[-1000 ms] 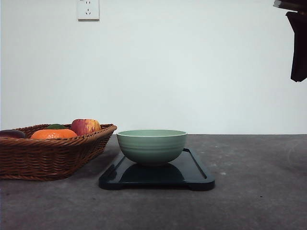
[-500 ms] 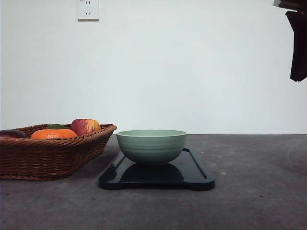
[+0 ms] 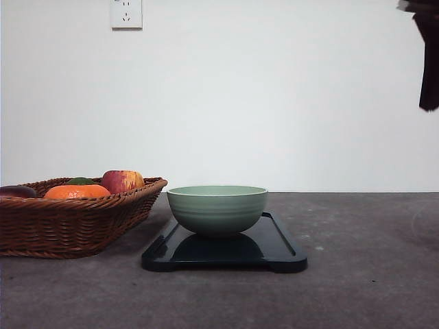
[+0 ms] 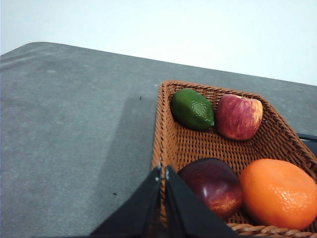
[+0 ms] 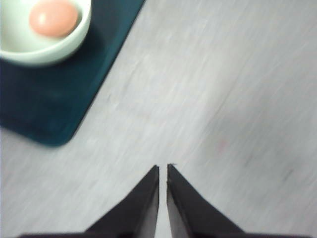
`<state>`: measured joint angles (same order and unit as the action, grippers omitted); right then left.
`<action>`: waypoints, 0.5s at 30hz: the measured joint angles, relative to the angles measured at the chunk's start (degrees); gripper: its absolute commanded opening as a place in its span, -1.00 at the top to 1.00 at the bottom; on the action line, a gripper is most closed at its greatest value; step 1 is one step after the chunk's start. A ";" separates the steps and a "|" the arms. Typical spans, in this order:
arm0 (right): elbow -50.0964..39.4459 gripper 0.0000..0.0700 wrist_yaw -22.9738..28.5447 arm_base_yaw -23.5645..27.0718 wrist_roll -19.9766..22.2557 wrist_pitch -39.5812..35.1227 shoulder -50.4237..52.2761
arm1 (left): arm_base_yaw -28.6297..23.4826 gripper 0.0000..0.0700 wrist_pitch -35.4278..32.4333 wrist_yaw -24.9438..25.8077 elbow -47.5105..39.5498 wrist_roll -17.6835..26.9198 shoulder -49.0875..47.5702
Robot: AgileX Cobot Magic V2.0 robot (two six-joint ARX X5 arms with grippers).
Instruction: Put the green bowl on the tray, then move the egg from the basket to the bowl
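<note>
The pale sage-green round ceramic bowl [image 3: 217,209] stands upright on the flat dark navy glossy rectangular tray [image 3: 281,248], toward the tray's far edge, leaving bare tray surface on the near side. The tray lies flat on the grey matte table [image 3: 363,274], about midway between its left and right edges.

The right wrist view shows the small reddish-brown oval egg [image 5: 53,18] resting inside the bowl [image 5: 44,52], with the tray [image 5: 44,109] beneath and one rounded tray corner on the table [image 5: 223,99].

The wide brown woven wicker basket [image 3: 75,223] sits at the left edge of the table, just beside the tray's left end. It holds a round orange fruit [image 4: 279,192], a red-yellow apple [image 4: 238,116], a dark green avocado-shaped fruit [image 4: 192,109] and a dark red-purple plum-like fruit [image 4: 214,185].

Left gripper [image 4: 163,171]: fingers pressed together, nothing between them, poised over the basket's [image 4: 168,148] rim beside the plum-like fruit.

Right gripper [image 5: 163,168]: fingers closed tip to tip, empty, above bare table clear of the tray. In the front view a dark part of the right arm [image 3: 429,62] hangs at the upper right, well apart from the bowl.

A white wall socket [image 3: 126,14] is on the pale wall behind.
</note>
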<state>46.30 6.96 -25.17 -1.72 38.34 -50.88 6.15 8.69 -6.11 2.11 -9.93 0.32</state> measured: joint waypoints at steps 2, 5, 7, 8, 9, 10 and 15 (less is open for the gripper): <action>-4.87 0.95 0.09 2.41 1.80 -7.81 4.22 | 0.02 1.00 0.00 0.00 0.00 0.00 0.00; -16.02 0.95 0.17 6.41 3.06 -22.64 11.94 | 0.00 1.00 0.00 0.00 0.00 0.00 0.00; -24.55 0.95 0.70 9.12 3.67 -31.08 18.02 | 0.02 1.00 0.00 0.00 0.00 0.00 0.00; -28.10 0.95 0.81 10.31 4.00 -34.13 20.94 | 0.02 1.00 0.00 0.00 0.00 0.00 0.00; -31.82 0.95 0.81 11.73 4.40 -36.98 24.28 | 0.00 1.00 0.00 0.00 0.00 0.00 0.00; -35.14 0.95 0.81 13.11 4.61 -38.53 27.88 | 0.00 1.00 0.00 0.00 0.00 0.00 0.00; -44.44 0.95 0.72 17.76 4.81 -36.92 42.97 | 0.00 1.00 0.00 0.00 0.00 0.00 0.00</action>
<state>1.86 7.67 -7.40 3.09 1.42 -7.91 6.15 8.69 -6.11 2.11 -9.93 0.32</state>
